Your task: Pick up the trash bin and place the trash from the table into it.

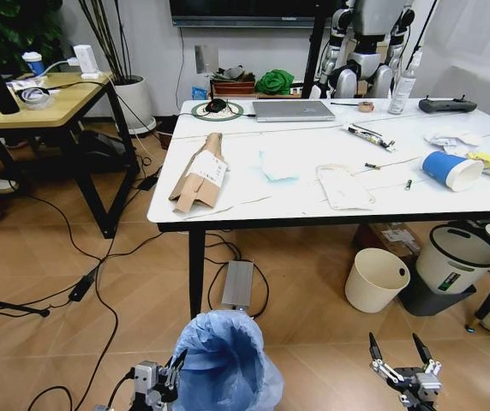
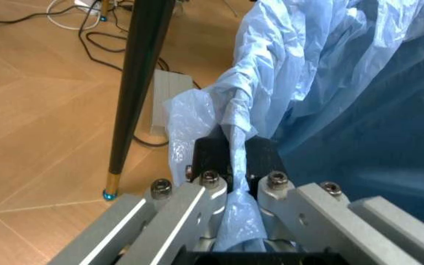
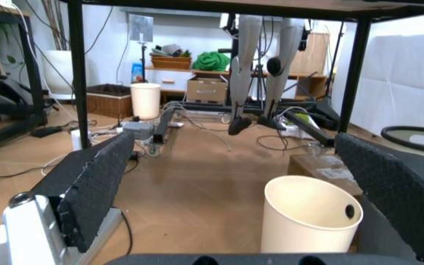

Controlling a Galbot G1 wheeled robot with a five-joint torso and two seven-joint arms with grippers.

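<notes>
Left wrist view: the left gripper (image 2: 234,182) is shut on just a bunched fold of the trash bin's bag, so the pick-up does not look secure yet. The right gripper (image 1: 401,353) waits beside it, fingers spread. Beyond them, the cardboard (image 1: 200,175) and cup (image 1: 450,169) lie on the table (image 1: 313,184); the bin probably needs carrying closer.

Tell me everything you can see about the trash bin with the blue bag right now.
The trash bin sits low in front of the robot, short of the table. It is round, and a crinkled, translucent light-blue plastic bag covers its rim and outside. Its mouth is open, showing a darker blue inside. The left gripper is shut on a bunched fold of the bag at the rim. The right gripper hovers open beside it, apart.
</notes>
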